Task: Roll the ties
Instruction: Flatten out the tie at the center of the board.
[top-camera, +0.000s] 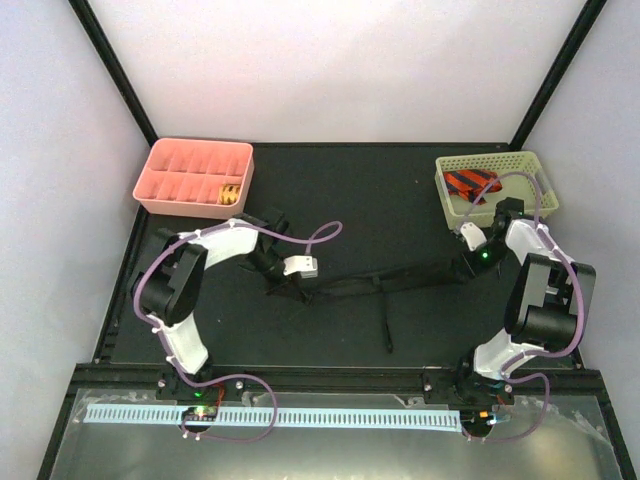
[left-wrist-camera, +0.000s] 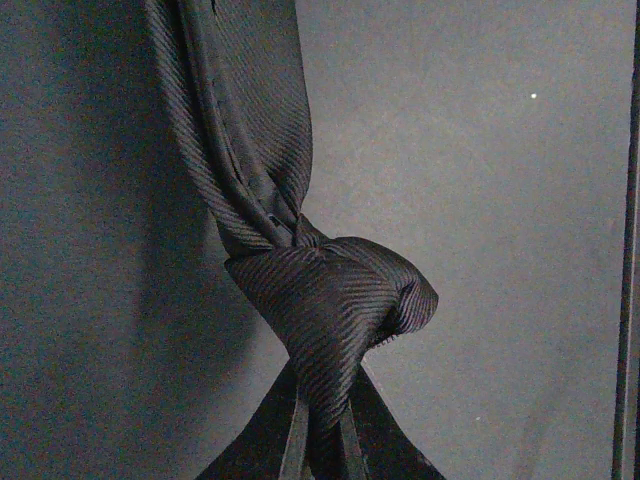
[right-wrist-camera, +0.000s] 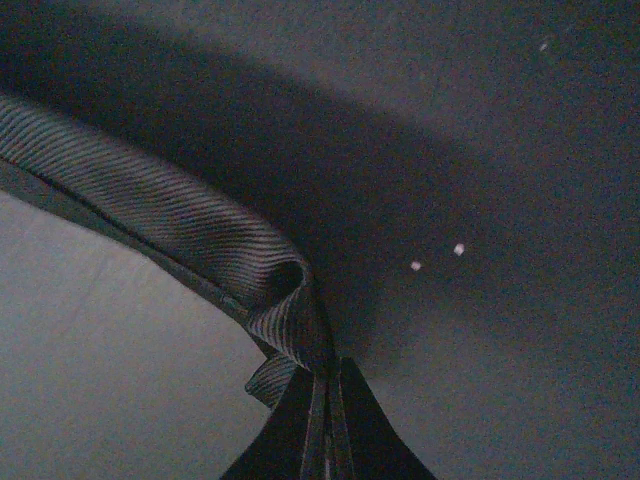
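A plain black tie (top-camera: 385, 281) stretches as a long strip across the dark table between both grippers. My left gripper (top-camera: 273, 277) is shut on its left end; in the left wrist view the cloth (left-wrist-camera: 330, 300) bunches into a folded lump just past the gripper (left-wrist-camera: 322, 440). My right gripper (top-camera: 470, 263) is shut on the other end, where the strip (right-wrist-camera: 180, 225) folds into the gripper (right-wrist-camera: 325, 420). A red-and-black striped tie (top-camera: 470, 183) lies in the yellow-green basket (top-camera: 530, 165). A yellow-orange patterned tie (top-camera: 231, 194) sits coiled in the pink tray (top-camera: 160, 160).
The pink tray with its several compartments stands at the back left, the basket at the back right. A short dark strip (top-camera: 388, 335) lies on the table in front of the black tie. Purple cables (top-camera: 325, 235) loop from both arms.
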